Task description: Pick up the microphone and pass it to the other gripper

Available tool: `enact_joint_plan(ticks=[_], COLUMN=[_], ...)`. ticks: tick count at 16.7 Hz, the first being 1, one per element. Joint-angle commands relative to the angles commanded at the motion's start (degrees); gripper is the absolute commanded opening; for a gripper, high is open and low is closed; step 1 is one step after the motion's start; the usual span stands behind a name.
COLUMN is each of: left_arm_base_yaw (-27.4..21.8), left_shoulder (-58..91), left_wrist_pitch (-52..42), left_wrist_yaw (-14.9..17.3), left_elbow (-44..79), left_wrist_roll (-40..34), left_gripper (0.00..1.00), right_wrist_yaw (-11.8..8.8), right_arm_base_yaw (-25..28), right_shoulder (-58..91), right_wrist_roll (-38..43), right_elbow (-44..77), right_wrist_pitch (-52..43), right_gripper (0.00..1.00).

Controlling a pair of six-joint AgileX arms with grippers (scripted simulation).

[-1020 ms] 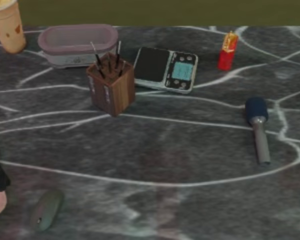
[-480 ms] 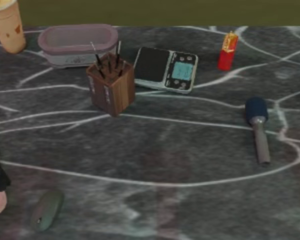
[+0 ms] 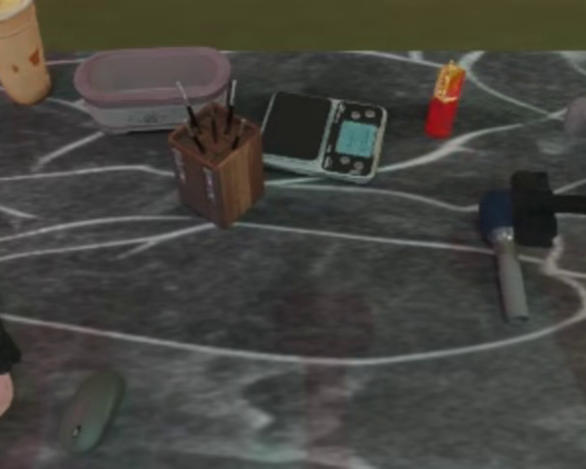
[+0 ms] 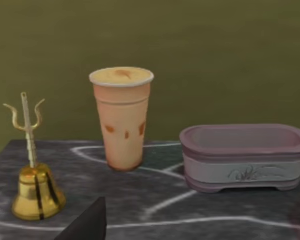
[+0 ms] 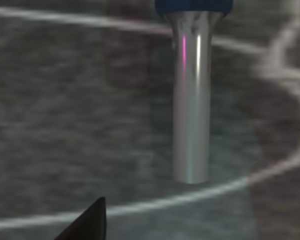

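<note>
The right gripper [image 3: 533, 207] is coming in from the right edge and is now hanging over the head of the microphone [image 3: 506, 262]; I cannot tell how its fingers are set. The microphone is lying flat on the surface [image 3: 322, 313], at its right side. The left arm is sitting parked at the left edge.

Microphone [image 3: 508, 264]: head partly hidden under right arm [image 3: 533, 207]. Cup [image 3: 15, 49]: cut by frame edge.
</note>
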Motion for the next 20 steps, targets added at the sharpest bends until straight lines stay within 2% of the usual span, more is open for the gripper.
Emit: enact_joint_plan(ticks=[6, 13, 16, 20], left_arm_base_yaw=[0.0, 0.0, 0.0, 0.0], left_shoulder=[0.0, 0.0, 0.0, 0.0], left_wrist_pitch=[0.0, 0.0, 0.0, 0.0], left_wrist_yaw=[0.0, 0.0, 0.0, 0.0], left_elbow=[0.0, 0.0, 0.0, 0.0], left_wrist_roll=[0.0, 0.0, 0.0, 0.0], left_gripper=[1.00, 1.00, 1.00, 1.00], right_wrist_yaw=[0.5, 0.6, 0.6, 0.7], right_arm_base_yaw=[2.8, 2.7, 2.8, 2.8], right_shoulder=[17.3, 18.7, 21.4, 27.8], right_wrist_roll=[3.3, 3.6, 3.5, 3.6], right_elbow=[11.7, 12.3, 10.8, 7.2], right_wrist_pitch=[-9.1, -9.7, -5.8, 5.0], right_gripper=[1.00, 1.00, 1.00, 1.00])
